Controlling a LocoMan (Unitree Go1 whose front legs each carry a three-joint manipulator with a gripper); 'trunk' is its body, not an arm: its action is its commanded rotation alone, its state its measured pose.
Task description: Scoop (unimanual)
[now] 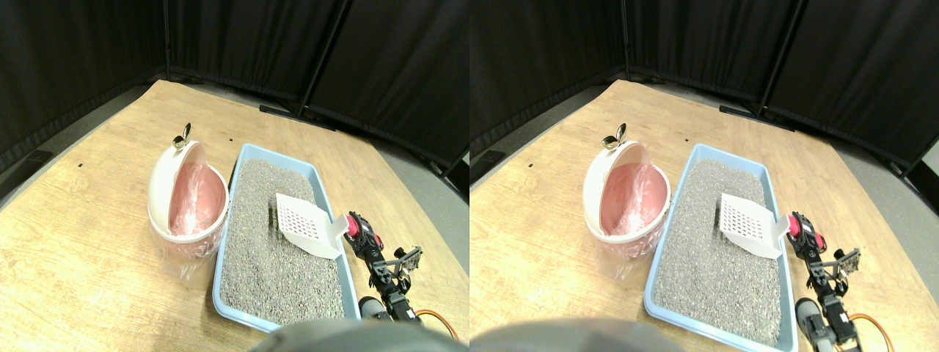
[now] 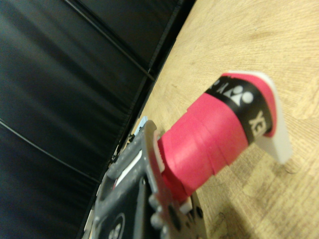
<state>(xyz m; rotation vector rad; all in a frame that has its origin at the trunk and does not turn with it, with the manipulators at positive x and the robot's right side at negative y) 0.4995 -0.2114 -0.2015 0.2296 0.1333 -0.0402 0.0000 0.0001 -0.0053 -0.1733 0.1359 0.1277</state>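
Scoop (image 1: pixel 307 224) on litter (image 1: pixel 275 257) | end effector (image 1: pixel 357 229) clamps red handle (image 2: pixel 209 139) | jaw gap hidden

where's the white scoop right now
In the stereo pair view the white scoop lies on the grey litter at the right side of the blue tray, its handle toward the right gripper, right of the pink-lined bin.

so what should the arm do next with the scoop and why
Probably push the white scoop forward and down into the grey litter. The right gripper is at its red-wrapped handle, the slotted blade looks empty above the litter, and the pink-lined bin waits alongside.
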